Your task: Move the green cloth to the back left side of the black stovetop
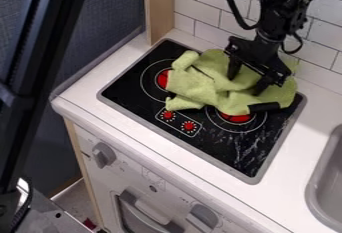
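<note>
Hanging over the rear right part of the cooktop, your black two-finger gripper (247,80) points downward at the light green fabric cloth (200,86). Its jaws stand released, spread well apart; you cannot tell from this angle whether the tips touch the fabric. The cloth lies crumpled across the black cooktop with a grey rim (224,149), its folds raised beneath and around the gripper. It partly covers two red round burner discs, left (162,79) and right (236,119). At its lower right edge, note a short black bar-shaped piece (264,107). Two small red printed markings, left (168,114) and right (189,126), sit just beside the cloth, on the front side. The cooktop is set in a white countertop (174,155), between a pale wooden post (159,7) and a grey sink (320,189).
</note>
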{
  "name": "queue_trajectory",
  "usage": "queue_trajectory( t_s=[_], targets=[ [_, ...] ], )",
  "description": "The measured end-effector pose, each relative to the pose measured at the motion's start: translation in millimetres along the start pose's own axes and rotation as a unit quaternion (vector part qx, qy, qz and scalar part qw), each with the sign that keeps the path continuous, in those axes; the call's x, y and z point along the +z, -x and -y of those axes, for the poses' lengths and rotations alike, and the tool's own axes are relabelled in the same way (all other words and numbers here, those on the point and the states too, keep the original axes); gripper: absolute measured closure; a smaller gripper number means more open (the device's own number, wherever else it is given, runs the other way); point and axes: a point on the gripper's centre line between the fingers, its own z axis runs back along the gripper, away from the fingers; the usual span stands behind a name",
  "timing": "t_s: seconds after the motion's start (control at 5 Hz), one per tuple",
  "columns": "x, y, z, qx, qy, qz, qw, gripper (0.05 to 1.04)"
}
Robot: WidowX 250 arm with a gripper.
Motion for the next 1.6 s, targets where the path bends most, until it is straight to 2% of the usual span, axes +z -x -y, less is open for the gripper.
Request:
queue_trajectory(
  t_s=[0.2,0.4,0.6,0.8,1.0,1.2,1.4,1.6],
  targets=[
    [-3.4,5.4,-3.4,0.003,-0.011,0.000,0.9999,0.732],
    [6.6,5.8,-7.2,0.004,-0.014,0.017,0.9997,0.940],
    [7.1,3.1,-11.1,0.002,-0.022,0.027,0.9994,1.031],
    [5.2,7.6,-14.2,0.000,-0.029,0.021,0.9994,1.032],
    [35.7,0.5,-34.7,0.002,-0.049,0.011,0.9987,1.032],
    [46.2,-9.1,-60.9,-0.017,-0.065,0.012,0.9976,1.032],
    [44.7,-11.1,-98.6,-0.027,-0.063,0.006,0.9976,1.032],
    [60.3,-35.6,-126.4,-0.135,-0.026,0.042,0.9896,1.032]
  ],
)
